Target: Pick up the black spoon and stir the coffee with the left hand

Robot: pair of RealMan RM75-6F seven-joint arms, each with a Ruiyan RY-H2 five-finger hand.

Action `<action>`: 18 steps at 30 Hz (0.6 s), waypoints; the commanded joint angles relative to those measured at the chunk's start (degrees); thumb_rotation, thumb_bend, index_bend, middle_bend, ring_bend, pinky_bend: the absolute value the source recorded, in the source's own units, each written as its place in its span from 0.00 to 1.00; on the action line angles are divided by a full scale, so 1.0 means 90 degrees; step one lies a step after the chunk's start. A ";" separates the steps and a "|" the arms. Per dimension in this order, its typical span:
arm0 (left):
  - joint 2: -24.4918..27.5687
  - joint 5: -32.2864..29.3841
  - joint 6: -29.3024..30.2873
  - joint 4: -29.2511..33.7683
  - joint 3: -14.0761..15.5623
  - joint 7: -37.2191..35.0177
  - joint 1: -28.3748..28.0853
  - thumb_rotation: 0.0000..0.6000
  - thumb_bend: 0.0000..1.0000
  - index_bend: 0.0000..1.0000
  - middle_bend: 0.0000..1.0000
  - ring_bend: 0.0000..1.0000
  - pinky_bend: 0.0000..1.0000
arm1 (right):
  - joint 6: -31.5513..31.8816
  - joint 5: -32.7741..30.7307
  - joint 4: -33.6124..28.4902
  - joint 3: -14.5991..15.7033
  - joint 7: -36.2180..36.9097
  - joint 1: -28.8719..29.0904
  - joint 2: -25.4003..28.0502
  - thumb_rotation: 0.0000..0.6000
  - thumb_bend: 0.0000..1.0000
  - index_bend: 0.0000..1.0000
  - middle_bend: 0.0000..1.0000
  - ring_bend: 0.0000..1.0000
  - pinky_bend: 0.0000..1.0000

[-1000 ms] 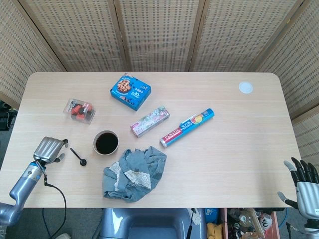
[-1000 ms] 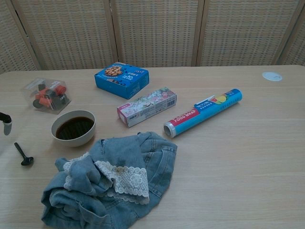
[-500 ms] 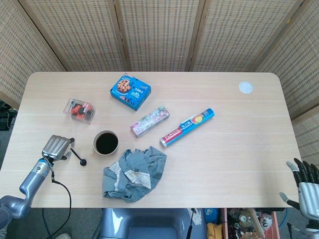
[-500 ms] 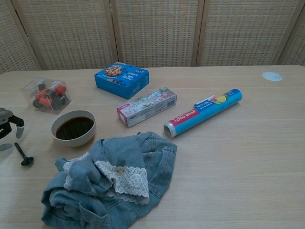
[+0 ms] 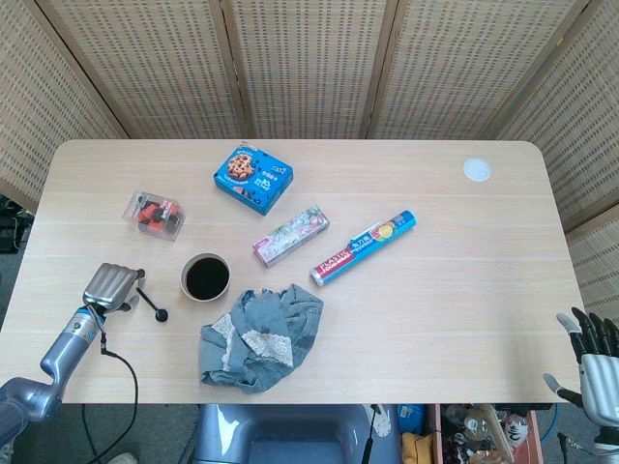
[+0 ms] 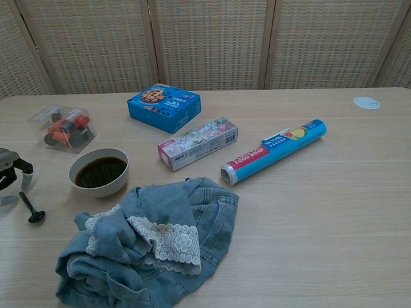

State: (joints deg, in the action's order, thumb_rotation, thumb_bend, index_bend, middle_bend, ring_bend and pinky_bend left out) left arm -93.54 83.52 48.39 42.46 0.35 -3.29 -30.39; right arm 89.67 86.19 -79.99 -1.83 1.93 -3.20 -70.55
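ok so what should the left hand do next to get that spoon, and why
Probably lower the left hand a little and close its fingers on the handle of the black spoon. The spoon lies flat on the table, left of the coffee cup, with its handle end right by the hand's fingertips; whether they touch it already is unclear. No grip shows yet.

Head cam: high up, looks steeply down, shows the whole worktop point(image 5: 435, 290) w/ screen behind, fairly far. Chest cam: lower, nearer, looks fwd across the worktop point(image 6: 334, 212) at a shallow angle, cuts off left and near edges. Both share cup point(image 5: 206, 277) point(image 6: 99, 172), denim point(image 5: 259, 335) point(image 6: 151, 240), blue box point(image 5: 253, 177) point(image 6: 164, 107), foil roll point(image 5: 363, 247) point(image 6: 273, 151).
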 commanded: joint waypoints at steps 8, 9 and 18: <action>-0.0078 -0.0018 -0.0026 -0.0091 0.0014 -0.0024 -0.0029 1.00 0.35 0.49 0.82 0.71 0.72 | -0.0010 -0.0030 -0.0007 -0.0008 -0.0012 -0.0017 0.0010 1.00 0.21 0.17 0.16 0.00 0.00; -0.0087 -0.0022 -0.0039 -0.0101 0.0014 -0.0022 -0.0040 1.00 0.35 0.49 0.82 0.71 0.72 | -0.0012 -0.0036 -0.0007 -0.0009 -0.0014 -0.0021 0.0011 1.00 0.21 0.17 0.16 0.00 0.00; -0.0132 -0.0085 -0.0146 -0.0154 0.0006 0.0018 -0.0080 1.00 0.35 0.50 0.82 0.71 0.72 | -0.0012 -0.0058 -0.0013 -0.0018 -0.0015 -0.0039 0.0018 1.00 0.21 0.17 0.16 0.00 0.00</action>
State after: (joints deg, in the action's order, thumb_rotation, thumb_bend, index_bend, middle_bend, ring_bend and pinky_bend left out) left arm -94.72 82.77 47.09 41.09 0.41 -3.14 -31.11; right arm 89.56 85.66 -80.10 -1.99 1.80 -3.56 -70.39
